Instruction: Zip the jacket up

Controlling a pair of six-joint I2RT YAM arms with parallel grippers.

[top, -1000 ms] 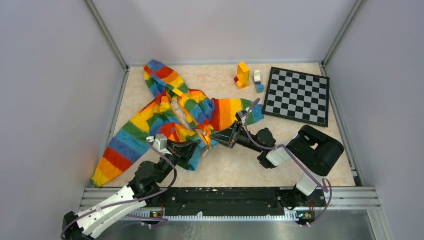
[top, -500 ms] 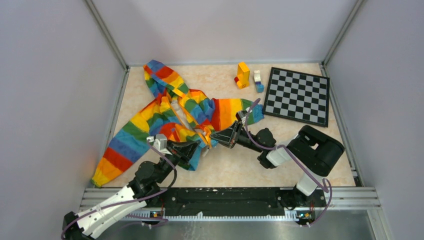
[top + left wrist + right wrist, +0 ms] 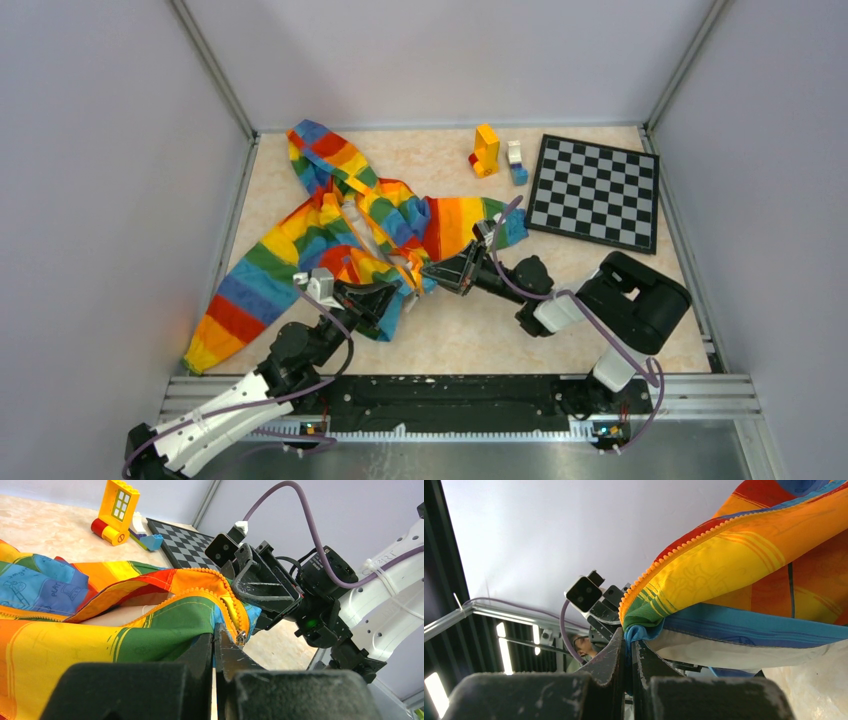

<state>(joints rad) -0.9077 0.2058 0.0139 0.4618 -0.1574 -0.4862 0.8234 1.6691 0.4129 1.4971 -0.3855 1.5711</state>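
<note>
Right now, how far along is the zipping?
Done: the left gripper and right gripper are each shut on a bottom front corner of the jacket. In hand: the two corners are held near each other. Left: the zipper teeth are unjoined, so joining and pulling up remain.

The rainbow-striped jacket (image 3: 350,235) is lying spread out and unzipped on the tabletop (image 3: 450,330), its hem corners lifting.
</note>
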